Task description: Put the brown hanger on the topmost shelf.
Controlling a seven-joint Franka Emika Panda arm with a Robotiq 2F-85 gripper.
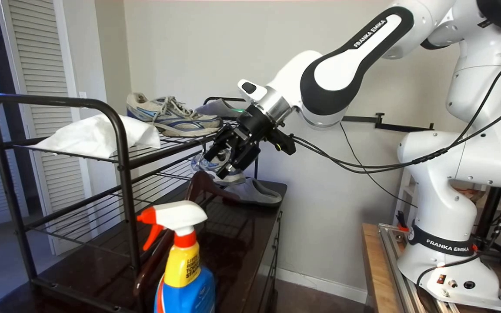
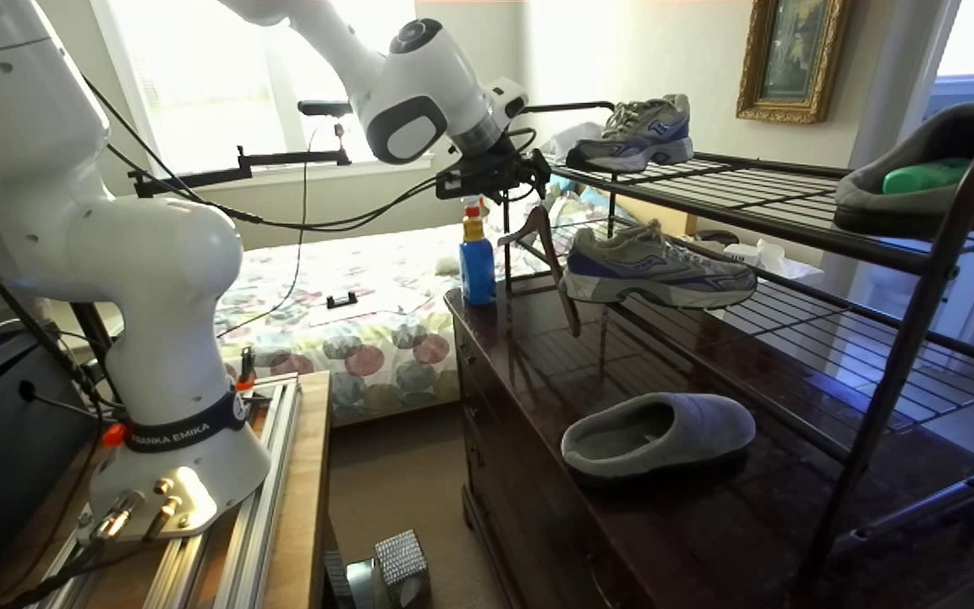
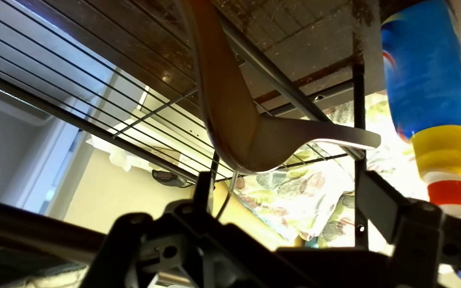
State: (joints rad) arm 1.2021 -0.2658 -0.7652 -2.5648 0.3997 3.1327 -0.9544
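One dark dresser [image 2: 673, 541] stands across from a white robot arm [image 1: 342, 82] reaching to a black wire rack [image 2: 903, 355] on the dresser's top. The rack's topmost shelf [image 2: 757, 190] runs above a lower wire tier [image 2: 842, 347]. The brown hanger [image 3: 246, 132] hangs below the level of that topmost shelf, just outside the rack on the side facing the arm. A sneaker [image 1: 172, 115] sits on the topmost shelf between a crumpled white bundle [image 1: 85, 137] and a grey slipper [image 2: 863, 190]; a second sneaker [image 2: 656, 271] sits on the lower tier, and another slipper [image 2: 707, 427] on the dresser. A blue spray bottle [image 2: 477, 271] stands near the hanger. Just above the hanger is the gripper [image 1: 215, 165], its two fingers [image 3: 378, 204] spread well apart. In the wrist view the hanger's metal hook [image 3: 231, 188] passes close to one finger; whether they touch cannot be told, and the hook's far end is hidden.
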